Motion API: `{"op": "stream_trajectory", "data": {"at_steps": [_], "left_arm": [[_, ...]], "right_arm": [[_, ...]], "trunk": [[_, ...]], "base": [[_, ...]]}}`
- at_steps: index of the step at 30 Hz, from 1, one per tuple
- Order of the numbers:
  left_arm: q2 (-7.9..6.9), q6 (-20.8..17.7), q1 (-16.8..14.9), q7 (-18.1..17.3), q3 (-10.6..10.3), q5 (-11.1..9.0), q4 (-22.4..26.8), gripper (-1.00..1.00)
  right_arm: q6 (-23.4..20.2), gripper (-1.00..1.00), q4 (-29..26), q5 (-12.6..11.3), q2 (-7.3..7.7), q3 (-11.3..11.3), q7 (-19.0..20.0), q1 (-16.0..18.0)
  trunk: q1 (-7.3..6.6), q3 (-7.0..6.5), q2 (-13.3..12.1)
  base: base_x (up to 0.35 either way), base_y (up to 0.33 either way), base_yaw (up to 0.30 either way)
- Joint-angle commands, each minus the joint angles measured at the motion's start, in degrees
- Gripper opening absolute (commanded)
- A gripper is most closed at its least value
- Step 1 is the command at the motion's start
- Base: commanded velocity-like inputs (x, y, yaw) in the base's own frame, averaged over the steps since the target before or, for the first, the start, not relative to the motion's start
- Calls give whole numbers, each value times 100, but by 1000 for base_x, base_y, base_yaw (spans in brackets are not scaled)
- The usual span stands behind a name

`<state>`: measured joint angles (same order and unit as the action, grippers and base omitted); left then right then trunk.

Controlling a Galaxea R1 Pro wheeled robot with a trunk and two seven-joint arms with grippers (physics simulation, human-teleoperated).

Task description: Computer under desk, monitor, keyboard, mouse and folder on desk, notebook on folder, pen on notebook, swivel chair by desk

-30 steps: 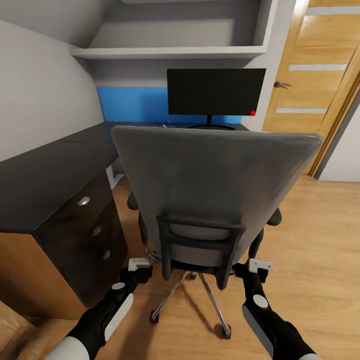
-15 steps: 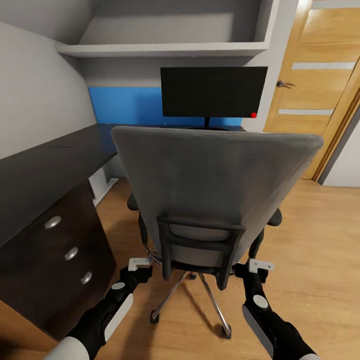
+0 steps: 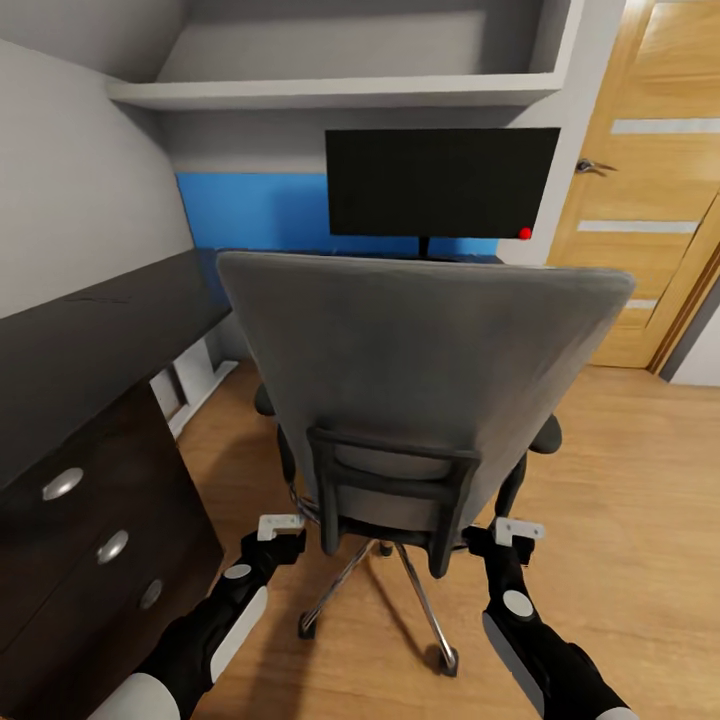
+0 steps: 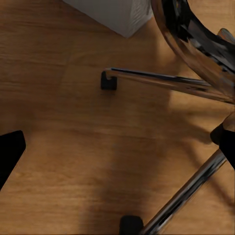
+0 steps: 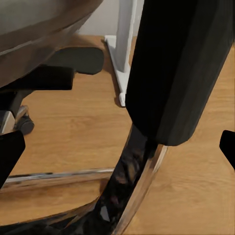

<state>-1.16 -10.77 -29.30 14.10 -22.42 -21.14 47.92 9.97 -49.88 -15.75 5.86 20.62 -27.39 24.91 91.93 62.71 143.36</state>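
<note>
Both my jaws ride low behind the swivel chair [image 3: 420,370], and I cannot tell whether either pair is released or clenched. My left gripper [image 3: 280,528] sits just beside the left of the seat frame, my right gripper [image 3: 515,532] just beside the right, near the black armrest post [image 5: 176,73]. From my right wrist that post looms directly in front of the jaws, but I see no fingers wrapped round it, so I would not call it a grasp.

What has changed is the room around me, not the chair against my arms. Over the last second the desk [image 3: 90,340] has slid leftward and nearer in my head view, its drawer knobs [image 3: 62,484] dropping toward the corner, while the monitor [image 3: 442,182] has grown slightly and drifted right. The chair keeps the same place between my arms. I judge that my base is rolling forward and turning, with the chair going ahead of me into the desk's inner corner.

That serves the last clause of the task, the chair beside the desk. The monitor stands on the desk against the blue back panel [image 3: 250,210]. The seat is hidden behind the backrest, so I cannot say whether the folder lies there.

Under my left wrist, chrome base spokes [image 4: 161,81] and a castor [image 4: 108,81] rest on the plank floor [image 4: 58,147], with a pale box corner [image 4: 117,14] close by.
</note>
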Motion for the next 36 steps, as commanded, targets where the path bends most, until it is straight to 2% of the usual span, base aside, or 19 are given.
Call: {"op": "stream_trajectory", "data": {"at_steps": [1,6,17,36], "left_arm": [[-17,-14,-6,48,-41,-62,21,100],[-33,-13,-6,47,-43,-66,32,100],[-27,-10,-6,49,-57,-66,33,100],[-25,-11,-6,49,-62,-66,34,100]], "right_arm": [[31,100,8,-94,18,44,-21,5],[31,100,13,-286,36,47,-28,5],[31,100,13,-288,38,46,-29,5],[31,100,4,-288,48,38,-29,5]], "trunk": [[2,5,2],[2,5,2],[2,5,2],[2,-12,2]], "base": [[304,0,0],[317,0,0],[322,-22,0],[298,-147,-28]]}}
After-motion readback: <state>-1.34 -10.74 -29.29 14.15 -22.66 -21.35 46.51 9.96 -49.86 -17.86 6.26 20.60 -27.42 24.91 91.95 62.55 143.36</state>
